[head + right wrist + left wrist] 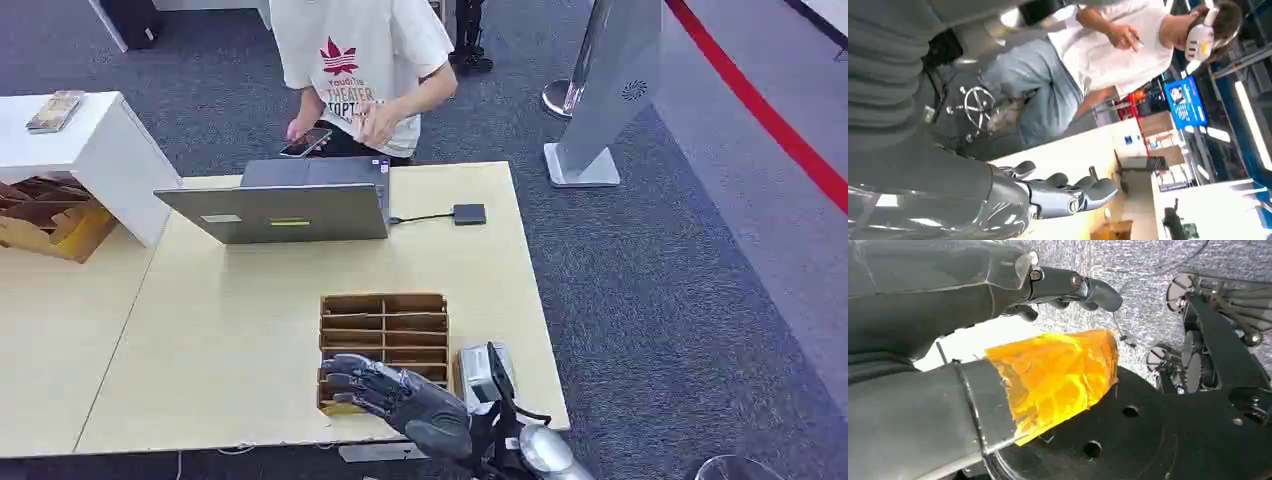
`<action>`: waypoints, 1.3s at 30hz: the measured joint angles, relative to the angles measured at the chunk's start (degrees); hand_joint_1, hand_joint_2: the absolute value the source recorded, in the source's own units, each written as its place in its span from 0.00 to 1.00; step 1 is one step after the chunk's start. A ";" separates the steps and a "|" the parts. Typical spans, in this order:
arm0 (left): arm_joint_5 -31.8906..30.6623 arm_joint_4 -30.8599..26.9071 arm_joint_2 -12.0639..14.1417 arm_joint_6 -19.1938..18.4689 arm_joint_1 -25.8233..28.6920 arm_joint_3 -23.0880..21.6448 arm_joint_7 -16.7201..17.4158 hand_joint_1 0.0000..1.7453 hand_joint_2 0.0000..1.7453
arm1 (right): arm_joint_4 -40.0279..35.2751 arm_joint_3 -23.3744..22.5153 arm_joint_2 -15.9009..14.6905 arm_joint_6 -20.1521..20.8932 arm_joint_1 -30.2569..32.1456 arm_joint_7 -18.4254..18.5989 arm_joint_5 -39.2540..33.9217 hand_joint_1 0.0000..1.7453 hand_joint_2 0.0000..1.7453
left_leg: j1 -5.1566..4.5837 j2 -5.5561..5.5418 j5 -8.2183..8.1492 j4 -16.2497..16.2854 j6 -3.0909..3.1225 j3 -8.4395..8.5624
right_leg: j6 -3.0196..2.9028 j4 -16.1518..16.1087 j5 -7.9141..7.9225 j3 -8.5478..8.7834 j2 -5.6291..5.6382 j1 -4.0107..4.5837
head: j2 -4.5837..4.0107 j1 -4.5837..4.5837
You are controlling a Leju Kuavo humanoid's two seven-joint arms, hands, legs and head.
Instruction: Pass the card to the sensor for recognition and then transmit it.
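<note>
Card not discernible, right hand (400, 395) over wooden organizer (384, 330), shirt (355, 55) reading "THEATER"

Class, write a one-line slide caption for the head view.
Right hand hovers open over the wooden card rack on the table; a person stands behind the laptop.

On the tabletop (250, 330) a laptop (275, 210) stands at the far edge. To its right lies a small sensor box (469, 214), joined to it by a cable. Near the front edge sits a divided organizer (385, 325). The right hand (385, 388) is over the organizer's front part. Behind the tabletop a person (360, 70) stands, holding a phone (306, 142).
</note>
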 joint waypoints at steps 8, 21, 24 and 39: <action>0.81 0.00 -0.17 -0.26 0.02 -0.37 0.41 0.00 0.00 | -3.13 -1.25 -0.09 -5.85 0.20 -0.72 5.78 0.00 1.00 | 0.00 0.00 0.00 0.00 0.00 0.00 | 0.00 0.00 0.00 0.01 0.00 0.00 | 0.00 0.00; 2.43 0.26 -0.98 0.00 0.02 -2.05 0.98 0.00 0.00 | -9.53 -0.48 0.98 -28.69 -2.72 -1.71 35.98 0.00 1.00 | 0.00 -0.01 0.00 0.00 0.00 -0.03 | 0.00 0.01 0.00 0.01 -0.02 0.00 | 0.00 0.00; 2.56 0.28 -1.07 0.09 -0.02 -3.08 1.05 0.00 0.00 | -10.71 0.63 1.64 -34.55 -4.16 -1.53 45.10 0.00 1.00 | 0.00 -0.01 0.01 0.00 0.00 -0.03 | 0.00 0.01 0.00 0.00 -0.01 0.00 | 0.00 0.02; 2.58 0.44 -1.07 0.09 -0.14 -4.57 1.09 0.00 0.00 | -11.24 2.84 2.69 -38.98 -6.27 -1.09 52.44 0.00 1.00 | 0.00 -0.03 0.00 0.00 0.00 -0.04 | 0.00 0.01 0.00 0.01 -0.03 0.00 | 0.00 0.00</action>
